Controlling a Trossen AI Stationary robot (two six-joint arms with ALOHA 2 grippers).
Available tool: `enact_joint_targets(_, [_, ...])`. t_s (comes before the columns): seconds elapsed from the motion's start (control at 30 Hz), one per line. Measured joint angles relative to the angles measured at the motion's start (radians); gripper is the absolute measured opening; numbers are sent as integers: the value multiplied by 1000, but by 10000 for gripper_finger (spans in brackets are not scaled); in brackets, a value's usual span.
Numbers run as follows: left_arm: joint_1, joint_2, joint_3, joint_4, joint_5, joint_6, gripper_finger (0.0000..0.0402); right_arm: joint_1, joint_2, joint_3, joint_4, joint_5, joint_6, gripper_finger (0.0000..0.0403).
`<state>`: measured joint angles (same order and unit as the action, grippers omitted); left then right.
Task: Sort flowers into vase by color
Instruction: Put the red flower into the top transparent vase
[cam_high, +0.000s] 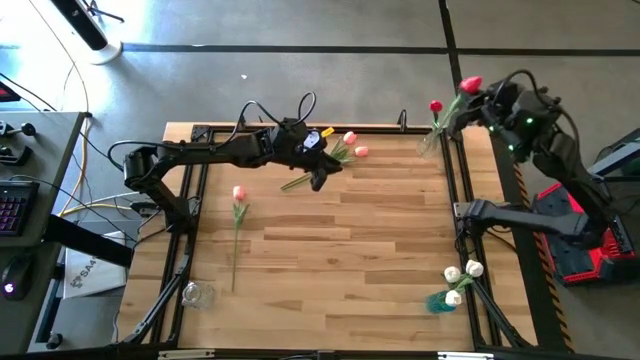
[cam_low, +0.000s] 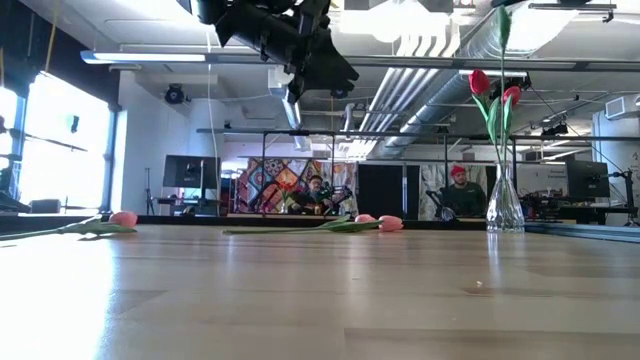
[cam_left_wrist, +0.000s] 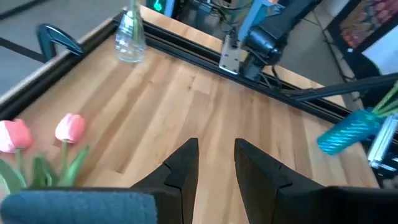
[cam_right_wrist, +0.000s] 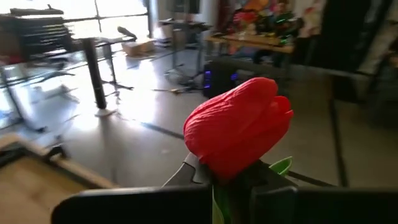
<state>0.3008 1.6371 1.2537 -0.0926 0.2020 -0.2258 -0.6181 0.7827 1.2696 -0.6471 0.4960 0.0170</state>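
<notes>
Over the wooden table (cam_high: 330, 240), the right gripper (cam_high: 480, 92) clamps a red tulip (cam_right_wrist: 239, 127) near the clear vase (cam_high: 430, 142); the left gripper (cam_left_wrist: 214, 163) hangs open, empty.

Two black jointed arms, left arm (cam_high: 215, 152) with looping black cables and a yellow mark near the wrist, right arm (cam_high: 545, 140) with small green lights, both ending in black wedge-shaped fingers (cam_left_wrist: 183, 167).

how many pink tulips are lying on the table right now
3: one pink tulip lies alone at the left, and a pair of pink tulips lies near the far edge beside the left gripper. None look hidden.
</notes>
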Motion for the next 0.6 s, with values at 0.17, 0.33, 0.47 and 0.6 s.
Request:
enact_joint_targets(0.17, [0,0,0,21,-12,11,92,-74,20,6,29,25,-45,2])
enact_joint_targets(0.33, [0,0,0,21,-13,10,92,-135,52,6,50,19,-44,2])
enact_joint_targets(0.47, [1,0,0,2,-12,10,92,-180,81,6,92,0,-66,2])
enact_joint_targets(0.6, [1,0,0,-16,-12,-9,92,-224,106,6,122,-45,-71,2])
